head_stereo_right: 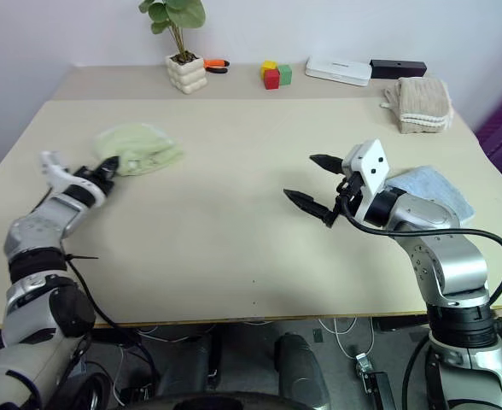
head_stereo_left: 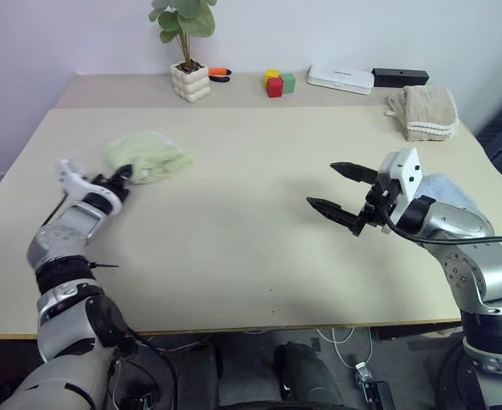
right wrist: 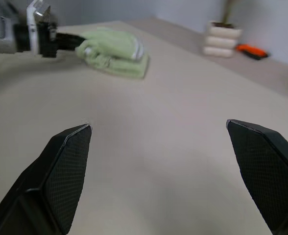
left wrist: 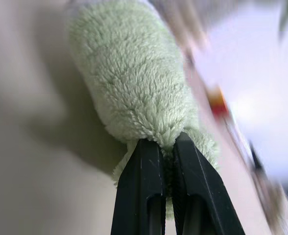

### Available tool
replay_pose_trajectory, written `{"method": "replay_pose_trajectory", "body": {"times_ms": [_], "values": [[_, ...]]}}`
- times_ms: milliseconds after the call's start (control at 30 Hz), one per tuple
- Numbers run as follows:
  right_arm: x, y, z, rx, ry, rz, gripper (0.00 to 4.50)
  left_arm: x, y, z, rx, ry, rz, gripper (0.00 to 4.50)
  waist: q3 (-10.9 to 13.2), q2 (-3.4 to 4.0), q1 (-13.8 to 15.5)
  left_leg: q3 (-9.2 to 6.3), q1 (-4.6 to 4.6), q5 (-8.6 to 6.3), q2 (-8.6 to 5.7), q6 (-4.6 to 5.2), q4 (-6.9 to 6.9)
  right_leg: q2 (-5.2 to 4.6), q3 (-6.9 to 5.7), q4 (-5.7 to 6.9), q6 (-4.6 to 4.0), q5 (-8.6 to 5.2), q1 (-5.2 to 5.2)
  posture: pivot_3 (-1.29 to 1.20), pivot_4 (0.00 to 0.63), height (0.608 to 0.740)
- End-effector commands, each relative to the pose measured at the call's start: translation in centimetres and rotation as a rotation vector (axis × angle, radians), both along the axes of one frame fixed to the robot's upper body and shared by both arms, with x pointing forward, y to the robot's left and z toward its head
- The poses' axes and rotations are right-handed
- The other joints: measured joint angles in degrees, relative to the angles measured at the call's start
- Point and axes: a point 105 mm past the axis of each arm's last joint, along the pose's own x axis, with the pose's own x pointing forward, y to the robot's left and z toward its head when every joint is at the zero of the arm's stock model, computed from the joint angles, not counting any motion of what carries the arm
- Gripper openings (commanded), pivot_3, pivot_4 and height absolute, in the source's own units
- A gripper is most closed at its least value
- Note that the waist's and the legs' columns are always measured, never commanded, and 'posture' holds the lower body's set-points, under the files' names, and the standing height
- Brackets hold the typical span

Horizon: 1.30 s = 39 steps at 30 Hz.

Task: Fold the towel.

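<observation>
Towel pinched at one edge, folds at risk of slipping

Towel (head_stereo_left: 147,156) is held bunched above the far left of the table (head_stereo_left: 251,256), already doubled into a thick, rounded bundle of light green terry. The left tool (head_stereo_left: 125,175) holds a narrow grip on its near edge; the wrist view shows the two black fingers (left wrist: 144,186) squeezing only a small tuft of pile. That shallow bite is the main risk: a tug could pull the loops free, or drag the whole bundle sideways and open the layers. The cloth is soft and springy, so a fold may puff back up once released. The right tool (head_stereo_left: 343,195) hangs wide and empty over the bare middle, well apart from the bundle, so nothing pins the far side down. The table's surface is smooth and matte beige, likely offering little friction. A beige folded towel (head_stereo_left: 426,113) sits at the far right.
</observation>
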Motion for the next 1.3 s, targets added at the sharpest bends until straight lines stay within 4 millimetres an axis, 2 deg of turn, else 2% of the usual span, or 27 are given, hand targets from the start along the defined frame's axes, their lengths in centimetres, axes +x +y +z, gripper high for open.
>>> {"method": "replay_pose_trajectory", "body": {"times_ms": [33,133,333,633,867,900,933,1067,1133,1167,1200,1300], "values": [[-1.8,0.2,1.4,0.013,0.000,0.103,4.50,-1.8,2.2,1.9,-0.029,-0.090,0.149,0.05,0.0,-0.04,0.2,0.00,0.00,0.00,-0.01,0.00,0.02,-0.03,-0.02,-0.01,0.00,0.00,0.04,0.00,0.150,0.740],[-1.8,-0.3,0.9,-0.018,0.030,0.112,4.50,-3.3,2.7,1.3,-0.059,-0.103,0.246,0.05,0.0,-0.08,0.6,-0.01,0.03,0.00,-0.04,-0.01,0.17,-0.08,-0.03,-0.02,0.00,0.00,0.19,0.00,0.150,0.740],[-1.5,-0.2,1.1,-0.019,0.030,0.123,4.50,-4.7,1.5,-1.6,-0.109,-0.038,0.264,0.05,0.0,-0.11,0.8,-0.01,0.04,0.00,-0.03,-0.01,0.20,-0.02,-0.01,-0.04,-0.02,0.00,0.17,0.00,0.150,0.740],[-1.2,-0.4,1.0,-0.022,0.026,0.104,4.50,-4.7,-1.3,-2.3,-0.116,-0.009,0.193,0.05,0.0,-0.12,1.1,-0.01,0.02,0.00,-0.04,-0.01,0.22,-0.01,-0.01,-0.05,-0.02,0.00,0.16,0.00,0.150,0.740],[-1.1,-0.6,1.0,-0.020,0.020,0.082,4.50,-4.8,-1.7,-2.5,-0.135,-0.009,0.170,0.05,0.0,-0.12,1.0,-0.01,0.03,0.00,-0.04,-0.01,0.22,0.00,-0.01,-0.05,-0.11,-0.05,0.16,0.00,0.150,0.740],[-1.1,-0.6,1.0,-0.020,0.020,0.080,4.50,-4.8,-1.8,-2.5,-0.137,-0.012,0.165,0.72,0.0,-0.12,1.0,-0.01,0.03,0.00,-0.04,-0.01,0.22,0.00,-0.01,-0.04,-0.13,-0.06,0.15,0.00,0.150,0.740],[-1.1,-0.7,1.0,-0.022,0.020,0.076,4.50,-4.9,-1.8,-2.3,-0.144,-0.027,0.159,0.99,0.0,-0.12,1.0,-0.01,0.03,0.00,-0.04,-0.01,0.21,0.00,-0.01,-0.05,-0.13,-0.06,0.15,0.00,0.150,0.740],[-1.1,-0.8,1.0,-0.023,0.019,0.072,4.50,-5.3,-1.8,-2.1,-0.153,-0.034,0.157,2.95,0.0,-0.12,1.1,-0.02,0.02,0.00,-0.04,-0.01,0.22,0.00,-0.01,-0.05,-0.20,-0.10,0.16,0.00,0.150,0.740],[-1.1,-0.8,1.0,-0.023,0.019,0.072,4.50,-5.7,-1.7,-2.4,-0.195,-0.015,0.166,4.03,0.0,-0.12,1.1,-0.01,0.02,0.00,-0.04,-0.01,0.22,-0.01,0.00,-0.06,-0.21,-0.10,0.16,0.00,0.150,0.740],[-1.1,-0.8,1.0,-0.023,0.020,0.072,4.50,-6.0,-2.0,-2.4,-0.285,-0.003,0.160,4.46,0.0,-0.12,1.1,-0.01,0.02,0.00,-0.04,-0.01,0.22,-0.01,0.00,-0.06,-0.21,-0.10,0.16,0.00,0.150,0.740],[-1.1,-0.9,1.0,-0.024,0.020,0.072,4.50,-6.3,-2.5,-2.4,-0.334,0.011,0.131,4.46,0.0,-0.12,1.0,-0.01,0.03,0.00,-0.04,-0.01,0.22,-0.01,0.00,-0.05,-0.21,-0.10,0.16,0.00,0.150,0.740],[-0.9,-0.9,0.9,-0.031,0.021,0.071,4.50,-7.8,-5.8,-2.7,-0.378,0.103,-0.039,4.46,0.0,-0.12,0.7,-0.01,0.03,0.00,-0.02,0.00,0.19,-0.03,0.03,-0.05,-0.03,-0.01,0.16,0.00,0.150,0.740]]}}
